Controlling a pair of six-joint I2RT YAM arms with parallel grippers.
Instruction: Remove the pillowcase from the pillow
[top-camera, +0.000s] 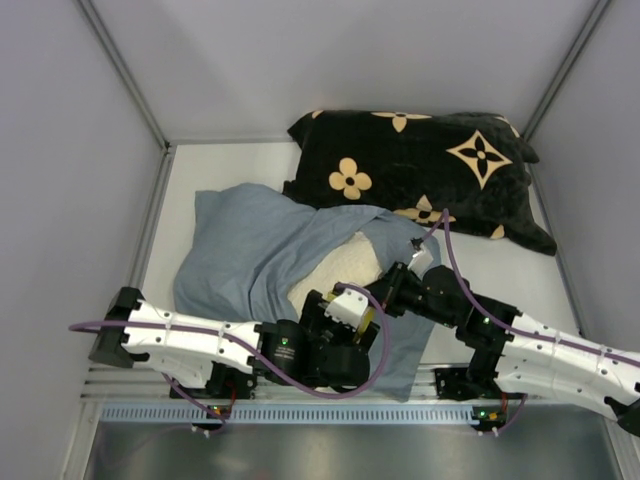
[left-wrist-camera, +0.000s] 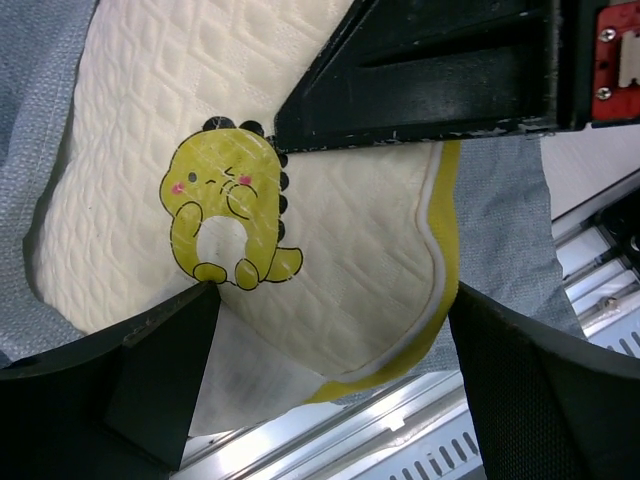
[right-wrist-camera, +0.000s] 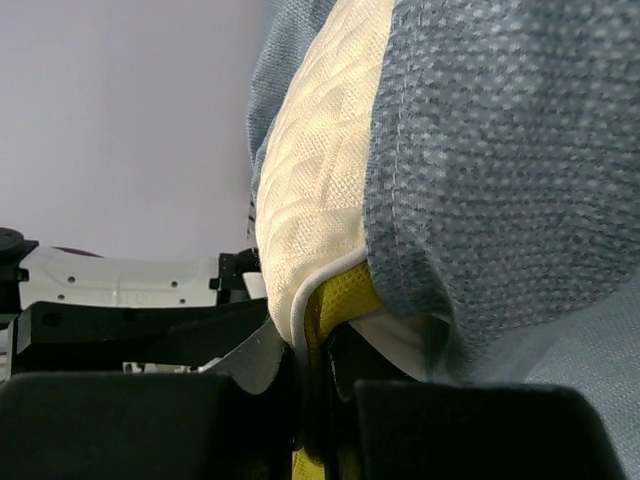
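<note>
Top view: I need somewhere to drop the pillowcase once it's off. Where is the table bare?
Bare table: the back-left corner, behind the pillowcase and left of the black cushion; and the right side, between cushion and right arm. Crowded near centre, around the pillow.

the left arm (top-camera: 180, 342) and right arm (top-camera: 560, 352) have white shells between black joints, a purple cable (top-camera: 449, 262) trailing along each, small green lights (top-camera: 285, 349), black wedge-like fingers (left-wrist-camera: 100, 385), and a red plate (left-wrist-camera: 615, 60) with silver screws.
</note>
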